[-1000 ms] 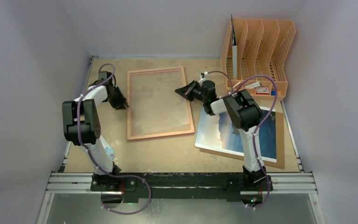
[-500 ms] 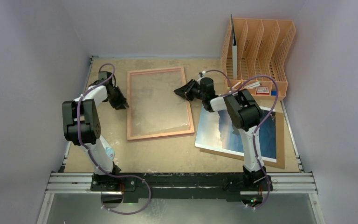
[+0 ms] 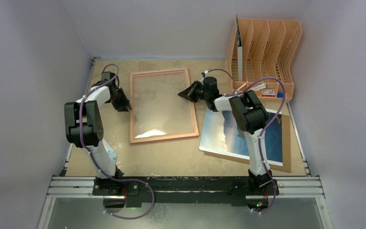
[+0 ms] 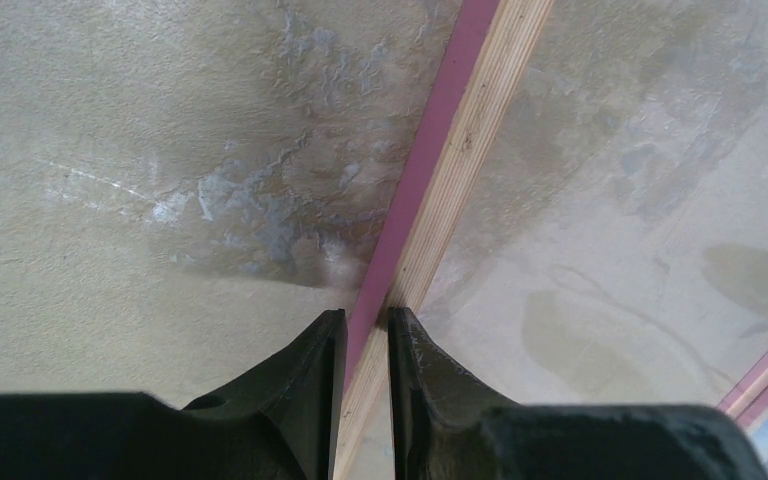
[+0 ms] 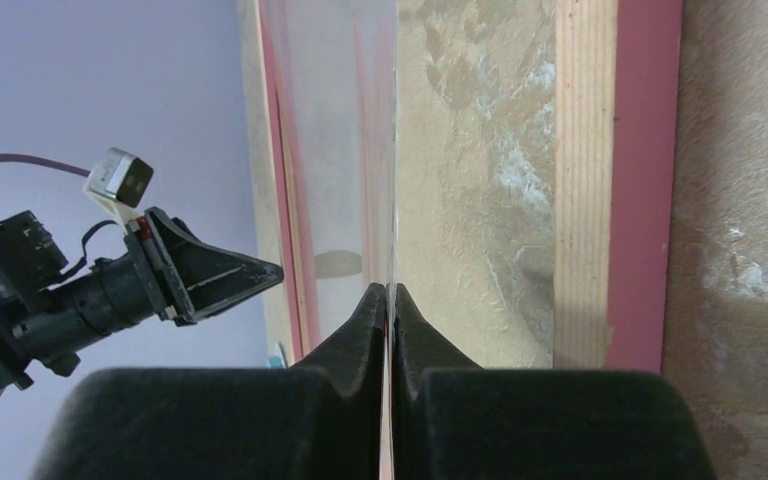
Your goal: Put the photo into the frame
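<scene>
The frame lies flat on the table, back side up, pink edge outward. My left gripper is shut on its left rail, one jaw on each side of the wood. My right gripper is shut on the right edge of the clear pane, pinching the thin sheet and holding that edge tilted up off the right rail. The photo, blue sea and dark cliffs face up, lies to the right under my right arm.
A brown backing board lies under the photo at the right. An orange file rack stands at the back right with small items at its foot. Grey walls close in both sides and the back.
My right gripper has come down slightly and stayed shut on the pane. The pane has tilted, with a bright glare now near the frame's front rail. The left gripper keeps its hold.
</scene>
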### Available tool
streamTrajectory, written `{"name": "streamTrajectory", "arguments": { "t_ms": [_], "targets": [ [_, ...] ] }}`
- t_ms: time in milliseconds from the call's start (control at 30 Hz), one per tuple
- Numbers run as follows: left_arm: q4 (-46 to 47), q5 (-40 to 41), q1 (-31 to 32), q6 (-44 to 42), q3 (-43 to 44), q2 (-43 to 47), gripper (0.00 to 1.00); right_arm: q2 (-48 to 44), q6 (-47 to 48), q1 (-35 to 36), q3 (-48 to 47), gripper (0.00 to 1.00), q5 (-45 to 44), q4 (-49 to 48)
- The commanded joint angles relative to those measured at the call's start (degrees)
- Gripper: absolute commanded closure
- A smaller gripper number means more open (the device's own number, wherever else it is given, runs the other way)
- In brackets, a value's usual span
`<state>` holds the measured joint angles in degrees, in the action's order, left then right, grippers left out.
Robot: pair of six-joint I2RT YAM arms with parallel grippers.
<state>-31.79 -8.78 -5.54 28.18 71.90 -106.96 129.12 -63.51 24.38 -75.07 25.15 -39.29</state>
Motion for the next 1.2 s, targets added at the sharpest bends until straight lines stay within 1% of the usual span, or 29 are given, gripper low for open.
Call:
{"name": "streamTrajectory", "arguments": {
  "t_ms": [0, 333, 633, 867, 1067, 1167],
  "targets": [
    [-0.3, -0.1, 0.7, -1.4, 0.7, -1.9, 0.75, -2.8, 3.1, 0.3, -2.7, 1.0, 2.6, 3.8],
    [-0.2, -0.3, 0.7, -1.6, 0.6, -1.7, 0.75, -2.2, 4.7, 0.3, -4.3, 1.0, 5.3, 6.7],
    [0.0, 0.2, 0.7, -1.5, 0.5, -1.7, 0.75, -2.7, 5.9, 0.0, -3.6, 1.0, 6.7, 8.1],
    [0.6, -0.7, 0.7, -1.3, 0.1, -1.5, 0.76, -2.5, 7.2, -0.2, -3.7, 1.0, 6.3, 9.8],
    [1.8, -3.4, 0.7, -1.4, -0.6, -1.3, 0.75, -2.1, 10.1, -0.2, -5.9, 1.0, 3.1, 15.6],
    [2.2, -4.1, 0.7, -1.4, -0.8, -1.2, 0.75, -2.2, 11.1, -0.2, -6.7, 1.0, 2.5, 16.4]
  ]
}}
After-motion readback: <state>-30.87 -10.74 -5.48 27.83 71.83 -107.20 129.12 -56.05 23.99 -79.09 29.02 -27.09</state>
